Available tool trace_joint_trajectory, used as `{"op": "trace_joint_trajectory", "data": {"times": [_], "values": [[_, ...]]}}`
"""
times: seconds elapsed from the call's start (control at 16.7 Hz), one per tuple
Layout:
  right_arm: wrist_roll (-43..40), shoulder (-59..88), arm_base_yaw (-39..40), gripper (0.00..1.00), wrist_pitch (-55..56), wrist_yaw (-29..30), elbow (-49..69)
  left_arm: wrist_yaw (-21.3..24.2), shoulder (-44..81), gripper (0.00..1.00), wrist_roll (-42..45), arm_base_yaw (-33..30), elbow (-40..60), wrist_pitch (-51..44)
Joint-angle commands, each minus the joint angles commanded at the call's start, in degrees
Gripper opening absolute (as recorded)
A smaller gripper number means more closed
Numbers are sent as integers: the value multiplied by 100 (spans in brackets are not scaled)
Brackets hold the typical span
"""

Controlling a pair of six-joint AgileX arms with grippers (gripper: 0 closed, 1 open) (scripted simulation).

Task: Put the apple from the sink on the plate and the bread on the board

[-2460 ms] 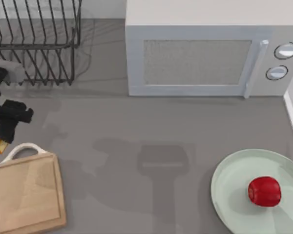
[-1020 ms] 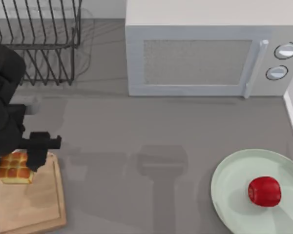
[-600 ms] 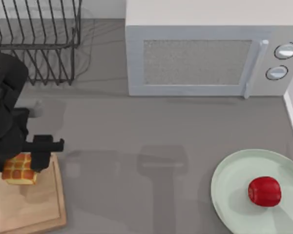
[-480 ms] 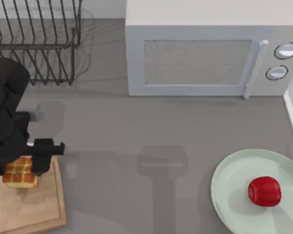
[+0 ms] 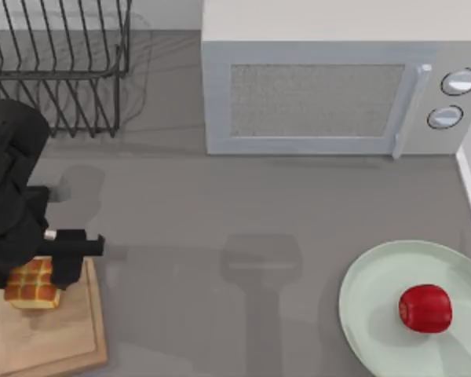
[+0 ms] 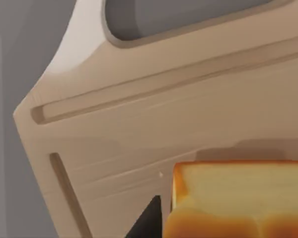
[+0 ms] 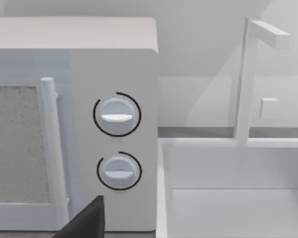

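over the worktop's front-left corner my left gripper (image 5: pixel 33 276) grips the bread (image 5: pixel 31 284) above the board (image 5: pixel 51 334). apple (image 5: pixel 425 308) sits on the plate (image 5: pixel 369 294), front-right corner.

The left arm (image 5: pixel 12 204) hides the board's (image 5: pixel 47 338) handle end.

Red glossy apple (image 5: pixel 425 308) rests on the pale mint plate (image 5: pixel 369 290) at the surface's right. Golden grid-scored bread (image 5: pixel 33 283) sits in my left pincer (image 5: pixel 39 271) over the wooden board's (image 5: pixel 47 338) handle end, at left.
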Motion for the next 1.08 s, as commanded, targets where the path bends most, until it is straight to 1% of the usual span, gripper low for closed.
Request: {"op": "trace_joint_trajectory", "data": {"times": [0.6, 0.66, 1.08], "values": [[0, 0, 0, 100, 0, 0, 0, 0, 0, 98, 0, 0, 0, 0], [0, 0, 0, 100, 0, 0, 0, 0, 0, 100, 0, 0, 0, 0], [0, 0, 0, 100, 0, 0, 0, 0, 0, 100, 0, 0, 0, 0]]}}
